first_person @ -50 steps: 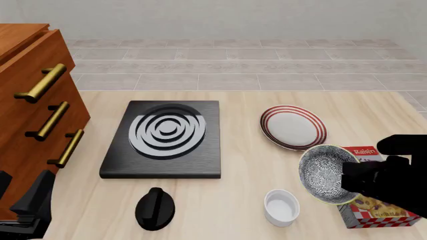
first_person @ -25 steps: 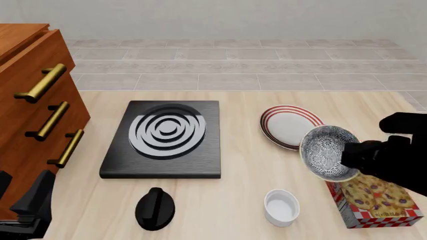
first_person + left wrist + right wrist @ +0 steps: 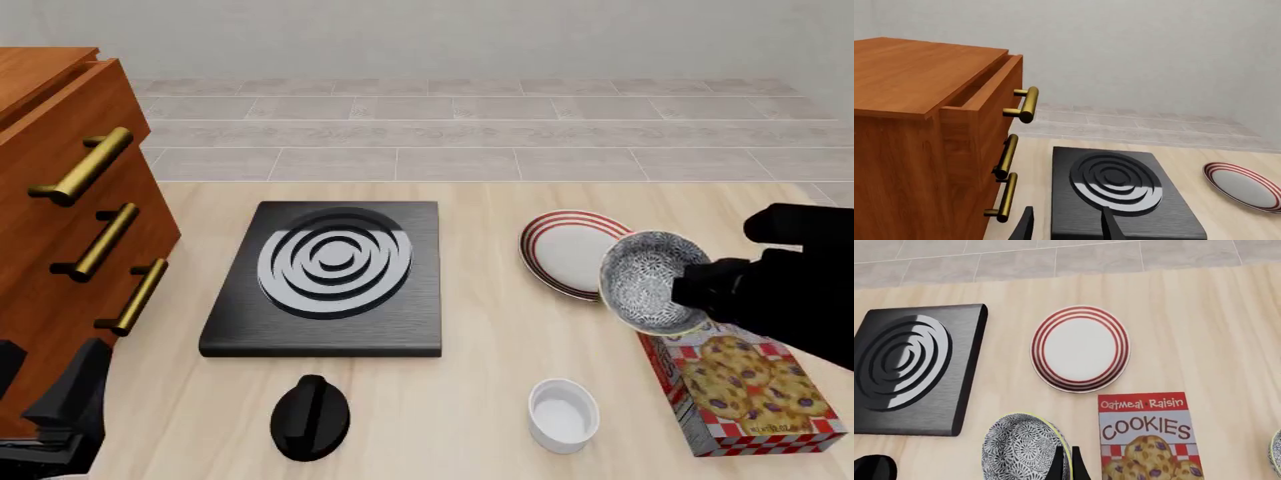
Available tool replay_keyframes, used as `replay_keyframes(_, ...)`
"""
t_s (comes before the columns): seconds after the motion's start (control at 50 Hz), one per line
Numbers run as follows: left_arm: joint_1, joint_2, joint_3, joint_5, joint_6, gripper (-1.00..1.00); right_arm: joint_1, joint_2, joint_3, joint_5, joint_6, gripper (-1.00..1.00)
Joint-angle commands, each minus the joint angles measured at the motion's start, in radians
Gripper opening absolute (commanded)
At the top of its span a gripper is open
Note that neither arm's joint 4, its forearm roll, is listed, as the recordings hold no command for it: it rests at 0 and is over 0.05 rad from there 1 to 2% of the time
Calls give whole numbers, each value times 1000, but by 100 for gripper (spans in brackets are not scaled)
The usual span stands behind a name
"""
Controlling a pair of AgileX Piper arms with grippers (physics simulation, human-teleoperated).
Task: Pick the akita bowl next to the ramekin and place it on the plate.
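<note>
The akita bowl (image 3: 646,278), speckled grey and white inside, hangs tilted above the table, overlapping the near right rim of the red-striped plate (image 3: 566,249). My right gripper (image 3: 686,288) is shut on the bowl's right rim. In the right wrist view its fingers (image 3: 1057,465) pinch the bowl (image 3: 1021,452), with the plate (image 3: 1079,348) lying farther out. The white ramekin (image 3: 562,413) stands near the front edge, below the bowl. At the front left, beside the cabinet, my left gripper (image 3: 60,405) rests low; its wrist view shows it (image 3: 1066,230) open and holding nothing.
A black stove (image 3: 330,270) with white rings lies mid-table. A solid black rounded thing (image 3: 310,417) sits in front of it. An oatmeal raisin cookie box (image 3: 741,390) lies under my right arm. A wooden cabinet (image 3: 60,200) with brass handles fills the left side.
My right gripper has carried the bowl away from the front edge and slightly left, off the cookie box and toward the plate. The left arm has not moved.
</note>
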Motion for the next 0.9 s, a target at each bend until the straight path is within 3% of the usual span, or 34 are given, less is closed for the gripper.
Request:
replay_keyframes(0.02,0,10,1,-8,0,100,-13,58,-15,-63,1,-100)
replay_keyframes(0.44,4,54,2,-43,-5,100,-21,195,-43,-189,-4,-100)
replay_keyframes(0.9,2,78,2,-59,-8,100,-37,307,-115,-249,-18,-100)
